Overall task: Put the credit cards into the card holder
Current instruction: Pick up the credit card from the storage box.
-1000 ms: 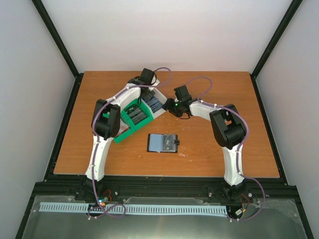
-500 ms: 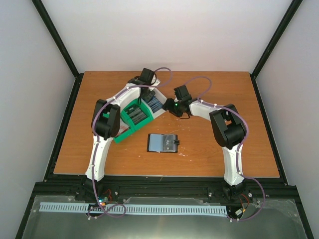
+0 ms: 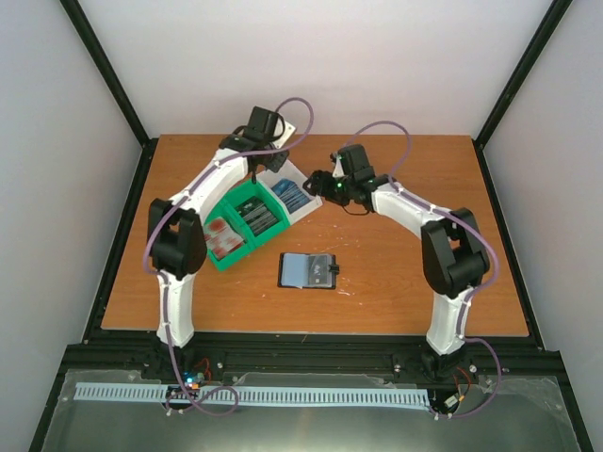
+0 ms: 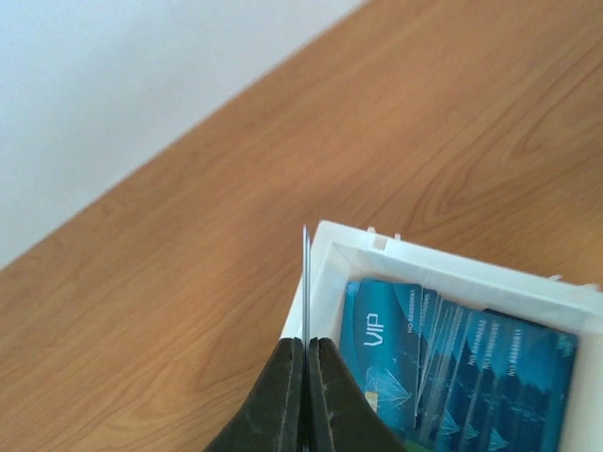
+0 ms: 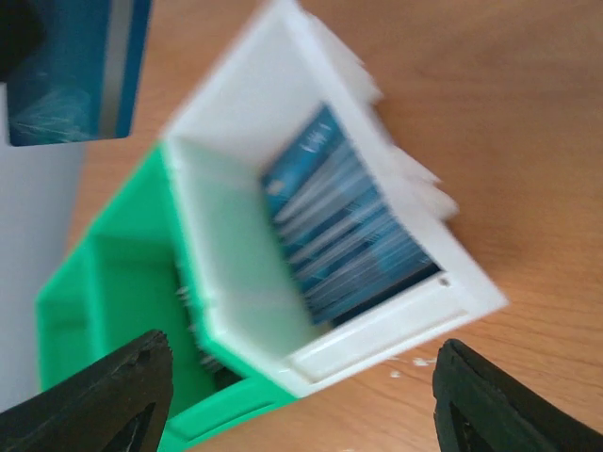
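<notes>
Left of centre in the overhead view sits a glossy plastic bin. Its green left pocket holds reddish cards, the middle one holds dark cards, and the white end compartment is packed with shiny blue cards. Above it the left gripper is clenched on one thin blue card, seen edge-on. At centre, the black rectangular card holder lies open and flat on the wood-grain table. At upper right of centre, the right gripper is spread wide, holding nothing.
</notes>
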{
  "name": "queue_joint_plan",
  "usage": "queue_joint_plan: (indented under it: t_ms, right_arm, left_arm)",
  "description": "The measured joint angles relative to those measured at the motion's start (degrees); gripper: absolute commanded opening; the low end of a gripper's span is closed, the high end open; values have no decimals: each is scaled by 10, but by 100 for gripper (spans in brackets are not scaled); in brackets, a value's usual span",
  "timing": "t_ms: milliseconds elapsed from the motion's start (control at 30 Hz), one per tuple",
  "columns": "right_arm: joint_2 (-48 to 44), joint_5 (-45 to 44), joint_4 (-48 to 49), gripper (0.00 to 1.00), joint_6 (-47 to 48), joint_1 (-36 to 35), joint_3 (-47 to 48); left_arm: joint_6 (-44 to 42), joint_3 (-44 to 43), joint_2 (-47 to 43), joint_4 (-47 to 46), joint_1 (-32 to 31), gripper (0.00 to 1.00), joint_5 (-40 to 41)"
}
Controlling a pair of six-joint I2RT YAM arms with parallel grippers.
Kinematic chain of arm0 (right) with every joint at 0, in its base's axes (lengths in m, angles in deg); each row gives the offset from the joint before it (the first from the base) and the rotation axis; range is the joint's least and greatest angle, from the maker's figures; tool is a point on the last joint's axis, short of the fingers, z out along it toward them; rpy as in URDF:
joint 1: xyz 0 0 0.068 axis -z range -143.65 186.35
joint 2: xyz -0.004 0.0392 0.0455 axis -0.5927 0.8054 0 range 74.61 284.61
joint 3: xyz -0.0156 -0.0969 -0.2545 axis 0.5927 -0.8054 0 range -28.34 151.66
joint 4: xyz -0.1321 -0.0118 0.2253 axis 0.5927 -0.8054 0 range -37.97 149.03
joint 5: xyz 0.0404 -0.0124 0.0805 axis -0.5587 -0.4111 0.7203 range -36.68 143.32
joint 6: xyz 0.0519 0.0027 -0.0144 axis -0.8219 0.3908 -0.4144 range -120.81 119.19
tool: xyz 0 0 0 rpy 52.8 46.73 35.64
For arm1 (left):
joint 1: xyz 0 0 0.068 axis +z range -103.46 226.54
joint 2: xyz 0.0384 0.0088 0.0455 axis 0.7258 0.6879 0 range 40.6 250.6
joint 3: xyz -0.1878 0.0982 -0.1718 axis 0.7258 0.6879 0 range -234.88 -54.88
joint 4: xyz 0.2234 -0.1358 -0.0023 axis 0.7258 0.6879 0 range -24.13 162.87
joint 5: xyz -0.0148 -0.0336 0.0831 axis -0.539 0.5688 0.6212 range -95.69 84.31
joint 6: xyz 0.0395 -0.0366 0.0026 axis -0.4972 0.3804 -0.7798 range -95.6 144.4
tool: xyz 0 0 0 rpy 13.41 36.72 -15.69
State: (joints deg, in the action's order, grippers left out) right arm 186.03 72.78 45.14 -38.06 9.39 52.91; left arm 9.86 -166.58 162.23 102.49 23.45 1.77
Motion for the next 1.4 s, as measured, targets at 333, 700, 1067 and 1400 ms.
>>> queue_joint_plan:
  t_ms: [333, 700, 1067, 1400]
  right_arm:
    - [-129, 119, 69, 86, 26, 16, -70]
    - [-189, 262, 214, 79, -112, 16, -140]
    - [-192, 302, 221, 63, -226, 2, -117]
    - [-179, 313, 214, 50, -266, -3, -117]
  left_arm:
    - [160, 103, -167, -21, 13, 1, -111]
    - [521, 358, -349, -207, 106, 1, -479]
    - [917, 550, -364, -502, 111, 1, -681]
    - [1016, 552, -372, -584, 111, 1, -717]
